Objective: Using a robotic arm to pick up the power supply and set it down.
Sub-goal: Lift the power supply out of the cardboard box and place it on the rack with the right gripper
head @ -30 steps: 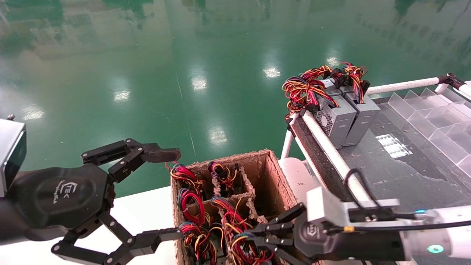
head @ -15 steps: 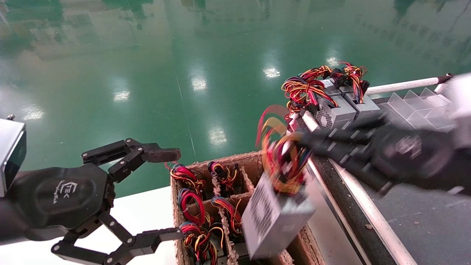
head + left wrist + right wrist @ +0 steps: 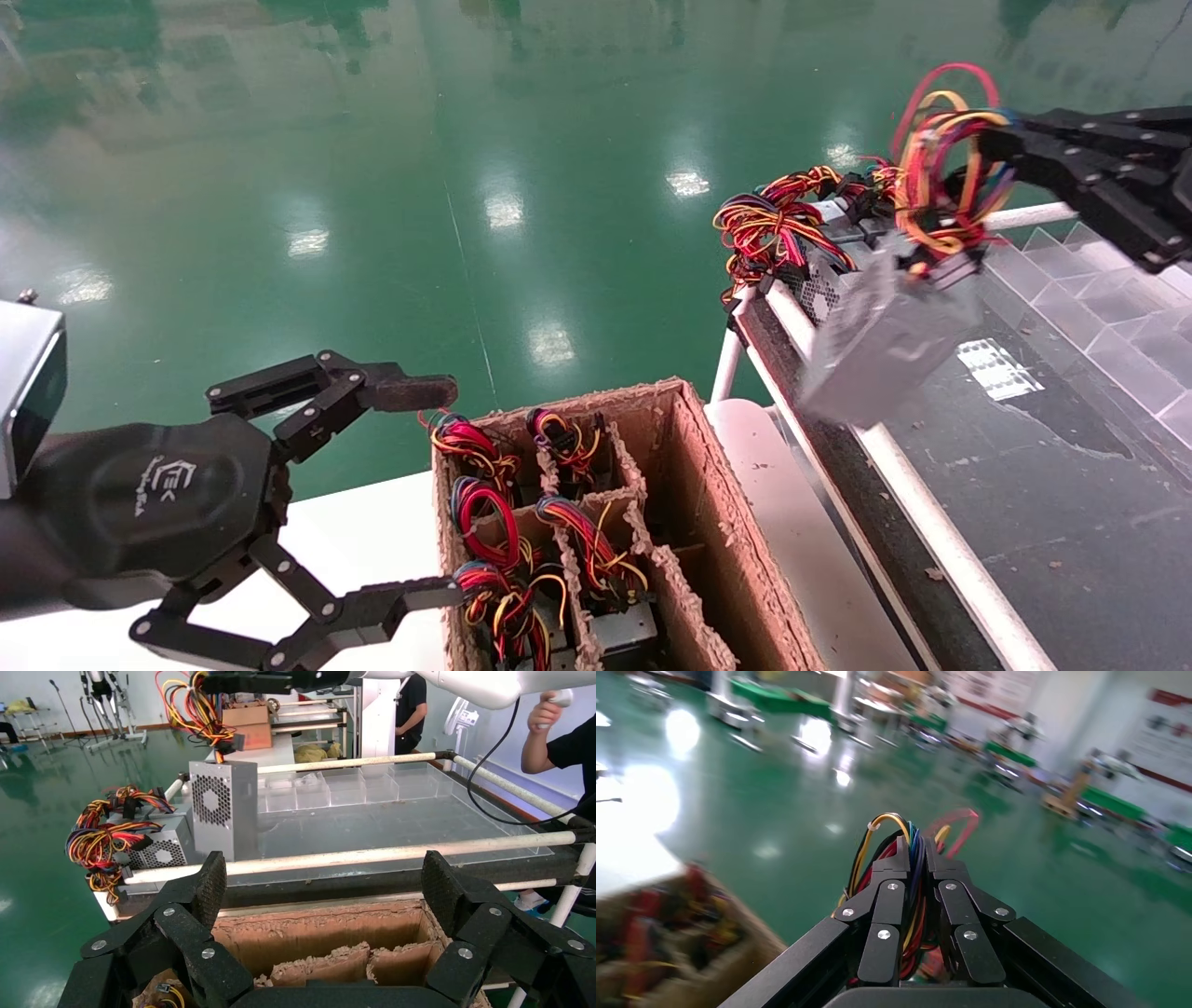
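Observation:
The power supply (image 3: 880, 340), a grey metal box with a round fan grille, hangs tilted in the air over the white rail of the dark table. My right gripper (image 3: 992, 140) is at the upper right, shut on its looped bundle of red, yellow and blue wires (image 3: 945, 158). The right wrist view shows those wires (image 3: 916, 874) pinched between the closed fingers of the right gripper (image 3: 916, 850). From the left wrist view the power supply (image 3: 225, 808) dangles upright below its wires. My left gripper (image 3: 433, 492) stands open beside the cardboard box, holding nothing.
A brown divided cardboard box (image 3: 694, 466) below holds several wire bundles and units. Two more grey units (image 3: 866, 280) sit at the table's far corner. Clear plastic dividers (image 3: 1099, 298) line the table's right side. A white rail (image 3: 838, 373) edges the table. A person (image 3: 562, 741) stands beyond.
My right gripper has pulled the power supply out of the cardboard box by its wires and swung it up and to the right over the table rail. The left arm has not moved.

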You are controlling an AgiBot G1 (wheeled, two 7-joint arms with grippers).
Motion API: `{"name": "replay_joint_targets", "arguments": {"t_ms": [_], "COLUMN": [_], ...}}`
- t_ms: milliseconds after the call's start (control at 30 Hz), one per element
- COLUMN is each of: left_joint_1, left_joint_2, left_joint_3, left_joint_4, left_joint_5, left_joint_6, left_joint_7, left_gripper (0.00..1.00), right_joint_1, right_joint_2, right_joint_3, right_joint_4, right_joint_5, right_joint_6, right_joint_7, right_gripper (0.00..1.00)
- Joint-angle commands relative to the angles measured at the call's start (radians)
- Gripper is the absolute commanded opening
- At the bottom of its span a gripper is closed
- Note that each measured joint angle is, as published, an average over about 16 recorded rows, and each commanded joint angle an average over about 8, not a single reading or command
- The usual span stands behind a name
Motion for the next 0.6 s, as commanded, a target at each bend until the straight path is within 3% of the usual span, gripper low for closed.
{"name": "replay_joint_targets", "arguments": {"t_ms": [33, 600], "left_joint_1": [0.0, 0.0], "left_joint_2": [0.0, 0.0], "left_joint_3": [0.0, 0.0], "left_joint_4": [0.0, 0.0], "left_joint_5": [0.0, 0.0], "left_joint_6": [0.0, 0.0], "left_joint_7": [0.0, 0.0], "left_gripper": [1.0, 1.0], "right_joint_1": [0.023, 0.118], "right_joint_2": [0.005, -0.022], "right_joint_3": [-0.003, -0.071], "right_joint_4": [-0.046, -0.376], "right_joint_5": [-0.027, -0.174], "right_joint_6": [0.02, -0.01], "right_joint_7": [-0.023, -0.205], "right_gripper": [0.0, 0.0]}}
